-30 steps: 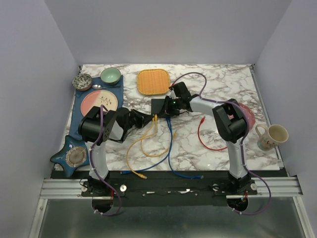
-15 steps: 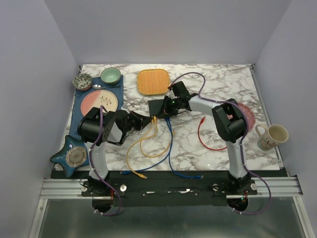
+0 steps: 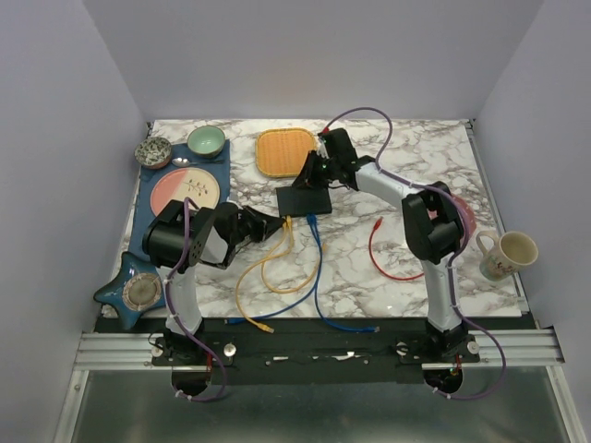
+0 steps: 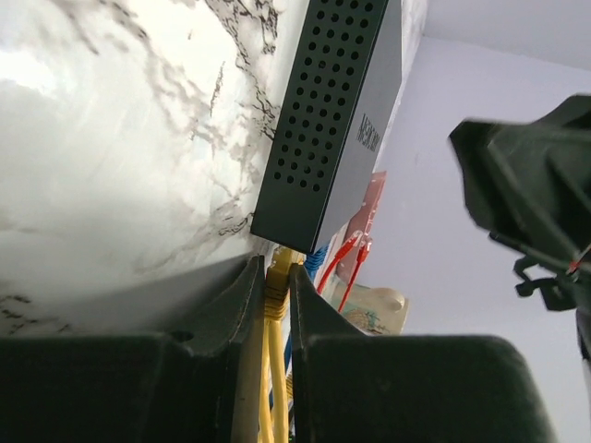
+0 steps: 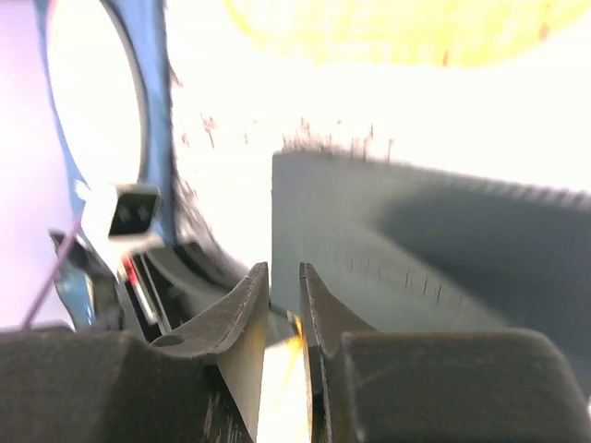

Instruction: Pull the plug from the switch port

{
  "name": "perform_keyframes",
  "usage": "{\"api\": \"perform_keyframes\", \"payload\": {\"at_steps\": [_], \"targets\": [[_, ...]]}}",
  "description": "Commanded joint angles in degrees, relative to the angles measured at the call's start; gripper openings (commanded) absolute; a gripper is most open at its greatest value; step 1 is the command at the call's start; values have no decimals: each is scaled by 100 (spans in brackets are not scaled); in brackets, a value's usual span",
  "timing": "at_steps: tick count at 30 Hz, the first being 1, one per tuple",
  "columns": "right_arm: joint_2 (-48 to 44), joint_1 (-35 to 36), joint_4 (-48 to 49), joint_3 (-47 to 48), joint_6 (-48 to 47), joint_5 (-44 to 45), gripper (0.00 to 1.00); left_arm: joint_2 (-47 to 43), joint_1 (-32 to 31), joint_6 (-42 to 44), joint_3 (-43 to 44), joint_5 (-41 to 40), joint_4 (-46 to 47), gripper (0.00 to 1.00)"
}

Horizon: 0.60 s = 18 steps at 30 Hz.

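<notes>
If I pull and the switch [image 3: 305,200] slides along, the yellow plug [image 4: 276,281] may stay stuck, or slip out of my pinch. The switch lies flat in the middle of the bench [image 3: 434,148]. My left fingers [image 4: 257,277] squeeze the plug at its near edge. My right fingers [image 5: 257,295] are almost shut above its far side; I cannot tell if they touch it.

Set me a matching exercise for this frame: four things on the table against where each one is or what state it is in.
Things:
1 yellow cable
2 red cable
3 mug
4 green bowl

Places or states:
A right edge of the table
B far left, beside the speckled bowl
C pinched in the left jaws
D lying loose, plug end free

Pairs: 1-C, 2-D, 3-A, 4-B
</notes>
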Motion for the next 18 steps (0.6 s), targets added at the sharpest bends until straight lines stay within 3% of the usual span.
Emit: {"api": "perform_keyframes", "payload": {"at_steps": [1,3,4,7,18], "targets": [[486,-135,-440,442,-61,310,29,-320,-23,420,55,206,-969,5],[618,-161,-493,564,-79,372,29,-479,-23,578,81,171,-1181,14],[653,-179,-563,591,-88,381,29,-523,-23,613,81,145,-1348,24],[724,-196,-572,539,-97,372,29,-611,-23,657,99,110,-1489,35],[399,-196,-256,-129,0,188,28,-348,-5,253,55,-4,-927,43]]}}
